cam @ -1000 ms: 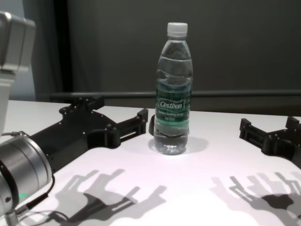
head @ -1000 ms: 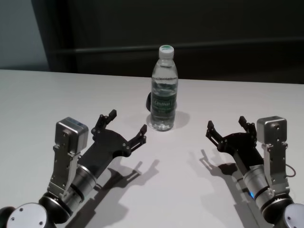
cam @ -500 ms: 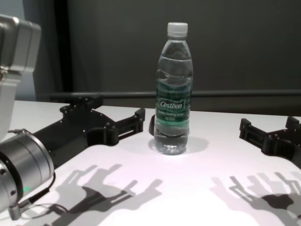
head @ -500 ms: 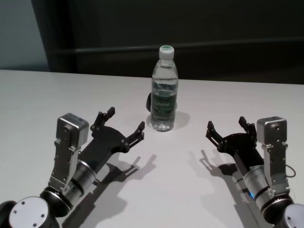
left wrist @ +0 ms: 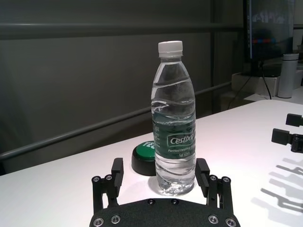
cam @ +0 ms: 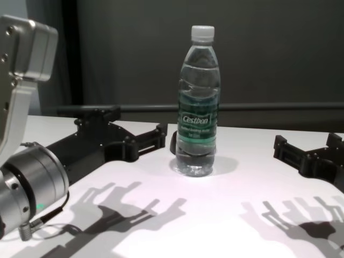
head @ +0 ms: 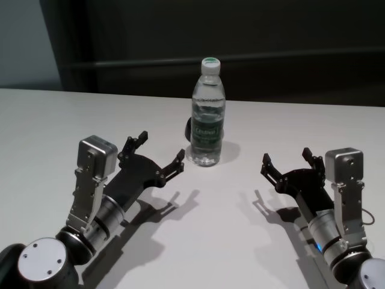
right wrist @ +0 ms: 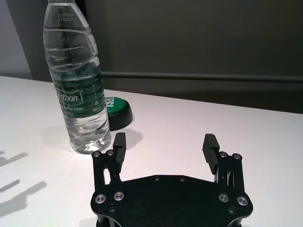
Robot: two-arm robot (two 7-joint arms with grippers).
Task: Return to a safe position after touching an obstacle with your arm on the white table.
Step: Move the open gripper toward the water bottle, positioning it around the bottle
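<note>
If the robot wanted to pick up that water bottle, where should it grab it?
Probably around the green-labelled middle of the water bottle, coming in level from the robot's side. It stands upright on the white table, round and narrow enough to fit between open fingers; the left pincer already faces it, open. The green disc behind blocks a far-side approach.
</note>
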